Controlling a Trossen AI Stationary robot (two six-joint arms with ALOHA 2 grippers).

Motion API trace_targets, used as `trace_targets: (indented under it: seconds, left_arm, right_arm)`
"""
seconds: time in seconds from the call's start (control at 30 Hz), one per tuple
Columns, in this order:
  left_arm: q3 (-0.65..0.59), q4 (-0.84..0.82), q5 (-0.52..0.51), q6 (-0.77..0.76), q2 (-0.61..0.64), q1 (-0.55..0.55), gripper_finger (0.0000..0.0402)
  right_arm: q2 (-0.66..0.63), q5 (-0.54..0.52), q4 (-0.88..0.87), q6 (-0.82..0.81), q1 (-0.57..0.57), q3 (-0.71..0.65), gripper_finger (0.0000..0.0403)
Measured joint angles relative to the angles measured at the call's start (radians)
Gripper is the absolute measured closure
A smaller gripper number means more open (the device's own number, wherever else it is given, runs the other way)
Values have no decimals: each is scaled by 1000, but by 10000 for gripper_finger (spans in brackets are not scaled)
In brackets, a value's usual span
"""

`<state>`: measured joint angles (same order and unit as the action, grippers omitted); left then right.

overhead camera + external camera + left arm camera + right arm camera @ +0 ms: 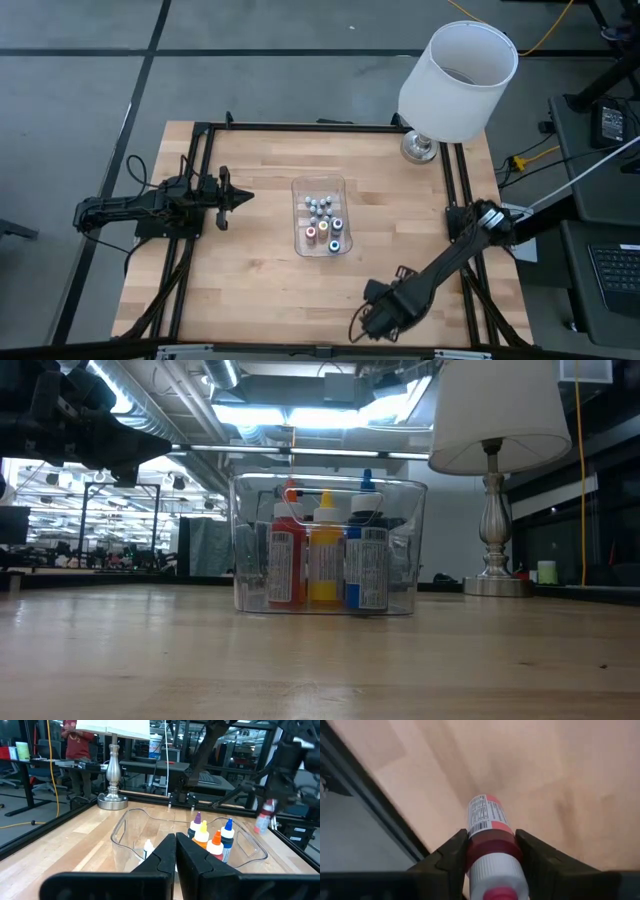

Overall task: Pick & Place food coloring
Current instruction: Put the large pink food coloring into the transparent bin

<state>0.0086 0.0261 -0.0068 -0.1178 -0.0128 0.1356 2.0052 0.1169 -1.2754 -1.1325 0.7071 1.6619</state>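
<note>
Holding a red food coloring bottle [492,852] clamped across its body, long axis running out ahead between the fingers, the right gripper [385,310] sits at the table's near-right edge, with the clear tray [300,190] well apart toward centre; left gripper [240,197] idles closed.

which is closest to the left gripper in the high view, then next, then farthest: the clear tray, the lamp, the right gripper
From the left gripper, shut at the table's left side:
1. Clear tray, mid-table, just right of it, bottles standing inside.
2. Right gripper, near the front edge on the right, clamped on a red food coloring bottle.
3. Lamp, at the far right corner.
</note>
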Motion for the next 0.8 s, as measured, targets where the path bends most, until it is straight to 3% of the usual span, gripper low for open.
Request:
trace_targets:
  seconds: [0.37,0.8]
  left_arm:
    - [0,0,0,0,0,0,393]
    - [0,0,0,0,0,0,393]
  right_arm:
    - [-189,-96,-16,43,-162,32,250]
    - [-137,-91,13,233,-378,274,253]
